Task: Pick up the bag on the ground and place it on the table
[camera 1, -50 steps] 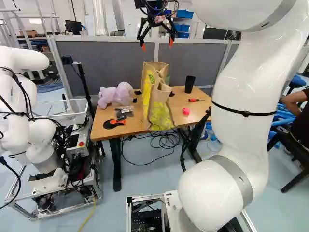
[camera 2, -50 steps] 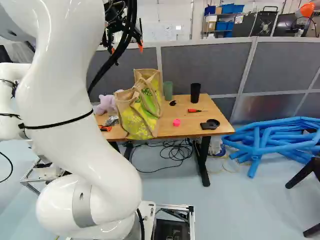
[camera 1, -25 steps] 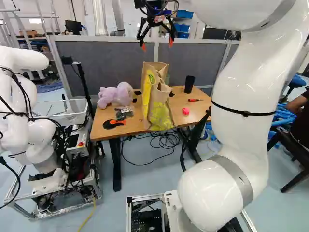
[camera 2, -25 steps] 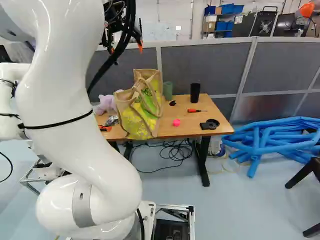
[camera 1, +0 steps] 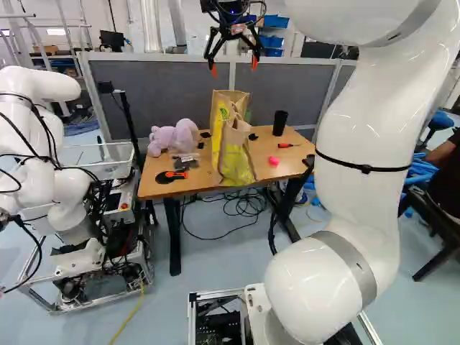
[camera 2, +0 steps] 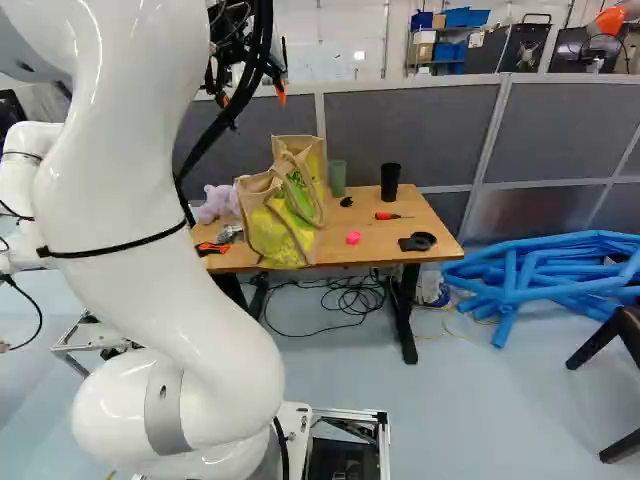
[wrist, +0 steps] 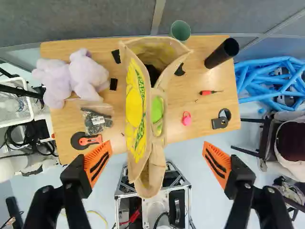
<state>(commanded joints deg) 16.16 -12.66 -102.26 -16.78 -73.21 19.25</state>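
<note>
High above the table, my gripper (camera 1: pixel 234 66) hangs with its orange-padded fingers spread wide and nothing between them. In the wrist view the gripper (wrist: pixel 157 155) is also open, its fingers far apart beyond both sides of the bag's near end. The tan, yellow and green bag (camera 1: pixel 232 147) stands on the wooden table (camera 1: pixel 159 188), well below the fingertips and not touched by them. From above, the bag (wrist: pixel 136 109) has its mouth partly open, and its near end reaches out past the table's front edge.
A purple plush toy (wrist: pixel 86 71), small bag of parts, orange-black tool, green cup (wrist: pixel 180 30), black cup (camera 2: pixel 390 181), screwdriver and pink item share the table. Grey partitions rise behind. Another robot (camera 1: pixel 61 201) stands left; blue tubes (camera 2: pixel 540 275) and a chair are right.
The base has moved slightly, seemingly backward: table and bag shift together in both base views. My arm and open gripper keep their pose above the joint. The bag has not shifted on the table.
</note>
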